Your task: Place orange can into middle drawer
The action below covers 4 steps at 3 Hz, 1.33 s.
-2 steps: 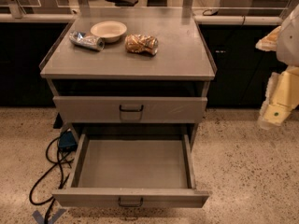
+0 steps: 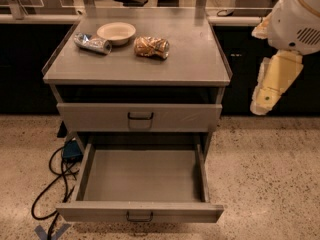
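Orange can (image 2: 151,47) lying on cabinet top (image 2: 197,59), upper centre | middle drawer (image 2: 142,176) open, lower centre | gripper (image 2: 267,91) right edge, grip state cannot tell

The robot arm (image 2: 299,19) at the right edge has moved left and a little higher in view, and its white casing now fills more of the top right corner. The cream gripper (image 2: 265,96) hanging below it has come closer to the right side of the grey cabinet (image 2: 200,64), without touching it.
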Motion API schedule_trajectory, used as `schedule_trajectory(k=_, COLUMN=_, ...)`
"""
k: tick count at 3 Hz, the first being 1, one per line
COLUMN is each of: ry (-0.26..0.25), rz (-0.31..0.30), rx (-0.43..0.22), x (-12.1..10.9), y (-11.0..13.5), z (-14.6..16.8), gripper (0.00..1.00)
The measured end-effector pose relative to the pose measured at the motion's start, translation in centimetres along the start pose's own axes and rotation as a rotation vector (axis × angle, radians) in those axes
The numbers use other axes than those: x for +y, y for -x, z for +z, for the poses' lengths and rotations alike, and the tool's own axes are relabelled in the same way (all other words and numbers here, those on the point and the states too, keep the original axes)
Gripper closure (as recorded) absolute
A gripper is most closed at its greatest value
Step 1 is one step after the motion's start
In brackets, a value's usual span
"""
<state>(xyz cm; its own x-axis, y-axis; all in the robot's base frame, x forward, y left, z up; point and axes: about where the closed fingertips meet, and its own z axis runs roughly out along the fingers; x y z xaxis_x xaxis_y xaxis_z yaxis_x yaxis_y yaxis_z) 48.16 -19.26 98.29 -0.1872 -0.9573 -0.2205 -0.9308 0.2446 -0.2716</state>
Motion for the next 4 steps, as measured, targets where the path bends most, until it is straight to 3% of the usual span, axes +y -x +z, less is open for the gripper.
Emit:
schedule_trajectory(k=2, ry=0.031, rz=-0.05, rx=-0.063, x=-6.2, y=8.2, z=3.6, gripper=0.0)
schedule_trajectory(k=3, ry=0.031, rz=-0.05, rx=-0.063, x=-6.2, y=8.2, z=3.6, gripper=0.0)
schedule_trajectory(k=4, ry=0.058, rz=-0.05, rx=-0.164, x=-6.3, y=8.5, z=5.1, gripper=0.0)
